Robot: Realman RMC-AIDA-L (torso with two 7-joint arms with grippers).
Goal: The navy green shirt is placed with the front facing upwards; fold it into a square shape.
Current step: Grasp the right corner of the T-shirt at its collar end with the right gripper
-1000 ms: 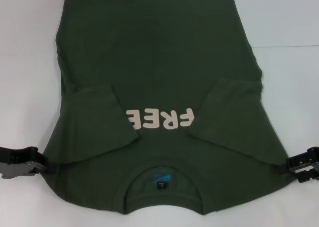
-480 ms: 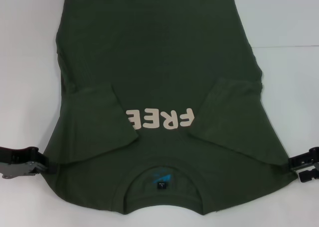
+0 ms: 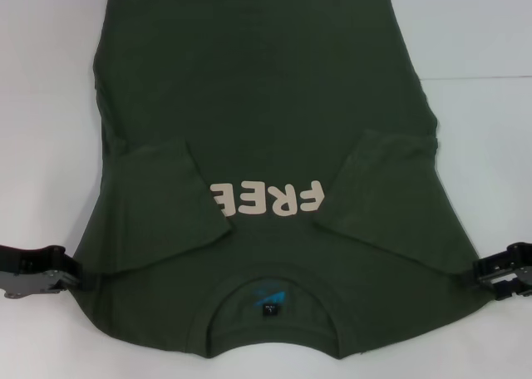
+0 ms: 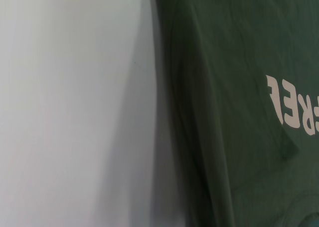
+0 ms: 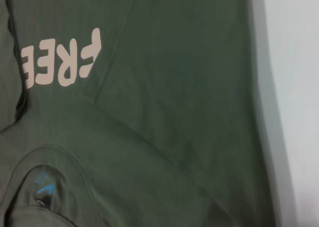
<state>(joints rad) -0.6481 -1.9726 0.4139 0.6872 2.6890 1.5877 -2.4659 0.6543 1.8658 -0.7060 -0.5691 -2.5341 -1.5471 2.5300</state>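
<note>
- The navy green shirt [image 3: 266, 146] lies face up on the white bench [image 3: 482, 46], collar [image 3: 270, 300] nearest the robot and hem farthest away, both short sleeves already folded in over the chest.
- Nearest, at the shoulder line, the left claw [image 3: 71, 273] sits at the shirt's left edge and the right claw [image 3: 482, 273] at its right edge; whether either is clenched on cloth or released I cannot tell.
- Just beyond the collar, the cream "FREE" lettering [image 3: 266, 199] reads upside down between the two sleeve flaps.
- Farther off, the body lies mostly flat, with slight wrinkles near the side edges.
- Handling, as a judgement: light, limp cotton that will sag and drag rather than hold shape. Best taken by pinching both shoulder corners together, through the doubled sleeve layers, and carrying them evenly toward the hem so the fold stays square.
</note>
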